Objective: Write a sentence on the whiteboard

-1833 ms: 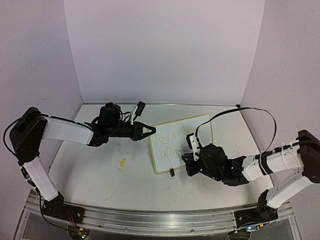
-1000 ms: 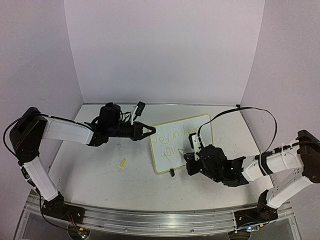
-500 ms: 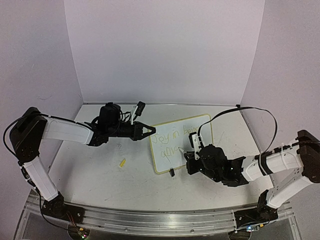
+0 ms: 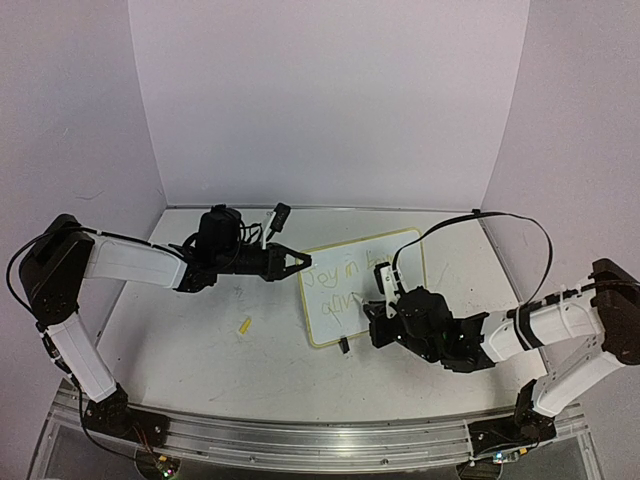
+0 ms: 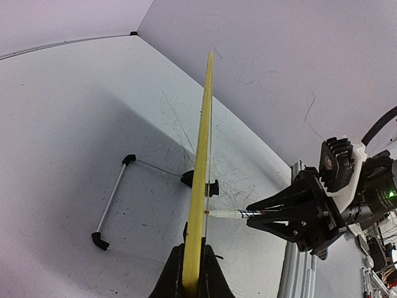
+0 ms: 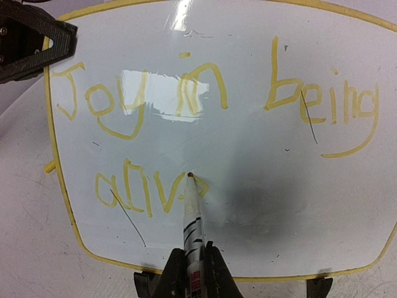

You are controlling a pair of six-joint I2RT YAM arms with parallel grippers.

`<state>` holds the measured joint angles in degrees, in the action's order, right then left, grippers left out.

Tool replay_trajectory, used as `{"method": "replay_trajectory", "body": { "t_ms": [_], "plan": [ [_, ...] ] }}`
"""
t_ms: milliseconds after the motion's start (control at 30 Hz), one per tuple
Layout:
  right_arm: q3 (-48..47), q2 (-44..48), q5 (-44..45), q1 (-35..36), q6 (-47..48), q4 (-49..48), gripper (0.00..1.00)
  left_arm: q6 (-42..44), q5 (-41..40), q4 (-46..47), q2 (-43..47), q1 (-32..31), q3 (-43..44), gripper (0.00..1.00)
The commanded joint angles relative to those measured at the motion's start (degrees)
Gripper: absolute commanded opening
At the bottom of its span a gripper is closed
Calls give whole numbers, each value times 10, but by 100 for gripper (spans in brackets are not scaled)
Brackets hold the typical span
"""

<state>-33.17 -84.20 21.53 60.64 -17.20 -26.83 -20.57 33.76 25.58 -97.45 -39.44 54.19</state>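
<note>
The whiteboard [image 4: 325, 312] stands tilted on the table, and my left gripper [image 4: 303, 261] is shut on its left edge. Seen edge-on in the left wrist view, the board's yellow rim [image 5: 202, 161] sits clamped in that gripper [image 5: 192, 273]. My right gripper [image 6: 191, 273] is shut on a white pen [image 6: 192, 217] whose tip touches the board. The sentence [image 6: 273, 74] in yellow reads "Joy in being" above "aliv", with a started stroke at the pen tip. In the top view the right gripper [image 4: 378, 310] is at the board's lower middle.
A small yellow pen cap [image 4: 244, 325] lies on the table left of the board. The board's wire stand [image 5: 115, 198] and black clip feet [image 5: 212, 187] rest behind it. Purple walls close in the back and sides.
The right gripper has shifted slightly left and up along the lower line, with the pen on the board. The left arm and the board have not moved.
</note>
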Motion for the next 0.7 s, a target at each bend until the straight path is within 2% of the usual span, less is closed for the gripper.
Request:
{"method": "replay_trajectory", "body": {
  "t_ms": [0,667],
  "plan": [
    [-12,-8,-9,1,-4,0,0,41,-79,-63,-3,5,4,0],
    [24,-2,0,14,-45,28,0,40,-81,-65,-1,5,3,0]
  ]
}}
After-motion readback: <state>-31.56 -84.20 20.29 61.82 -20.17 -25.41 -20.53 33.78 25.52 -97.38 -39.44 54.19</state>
